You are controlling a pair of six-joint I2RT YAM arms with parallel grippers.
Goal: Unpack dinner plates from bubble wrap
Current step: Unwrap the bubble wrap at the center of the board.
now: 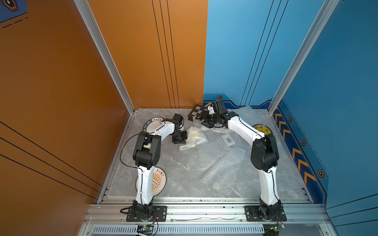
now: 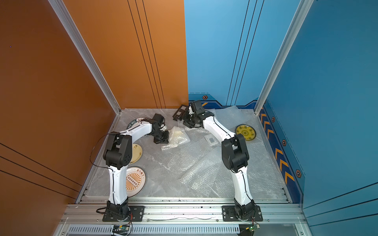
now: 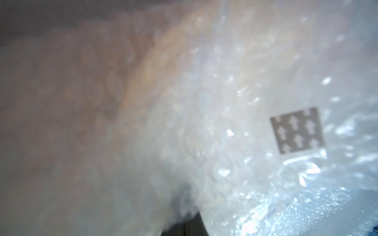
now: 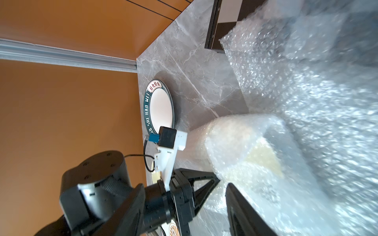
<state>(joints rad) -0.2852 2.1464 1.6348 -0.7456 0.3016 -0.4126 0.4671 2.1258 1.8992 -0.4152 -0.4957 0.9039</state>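
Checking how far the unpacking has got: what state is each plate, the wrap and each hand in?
Green-lettered plate: unwrapped, flat.
Sunburst plate: unwrapped, flat.
Cream plate: unwrapped, flat.
Yellow plate: unwrapped, flat.
Fifth plate: wrapped in bubble wrap.
Loose bubble wrap: opened out, empty.
Left hand: shut on Fifth plate's wrap.
Right hand: part open.

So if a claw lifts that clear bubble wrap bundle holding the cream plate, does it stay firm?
Probably not: the clear bubble wrap bundle lies in crumpled folds, so it likely flops. The cream ceramic plate showing at its open end could slip out and chip.
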